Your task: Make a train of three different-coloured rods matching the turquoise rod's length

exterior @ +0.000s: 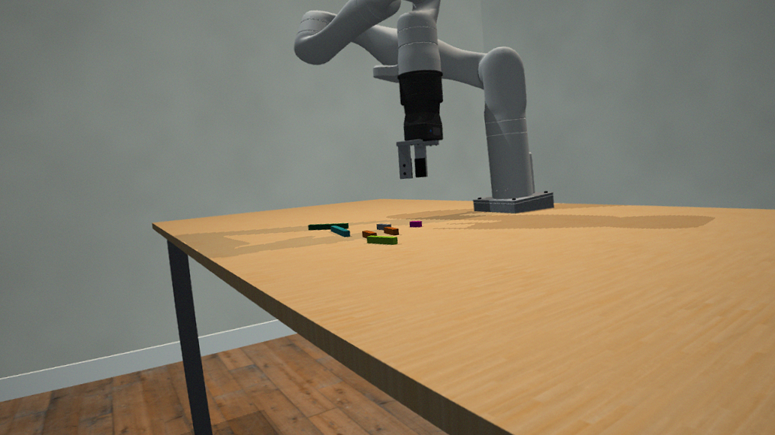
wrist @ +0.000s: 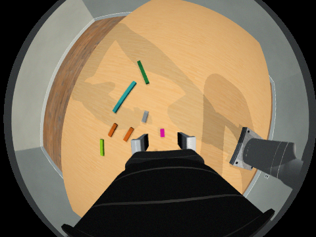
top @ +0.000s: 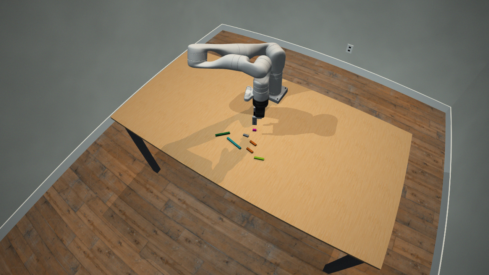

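My gripper is open and empty, above the table near the magenta rod. The magenta rod lies flat by itself. The grey rod lies between it and the turquoise rod. Two orange rods, one nearer the magenta rod and one farther off, lie roughly side by side, apart. The lime rod lies beyond them. No rods are joined end to end.
The green rod lies flat past one end of the turquoise rod, apart from it. The arm's base stands on the table, on the magenta rod's side of the group.
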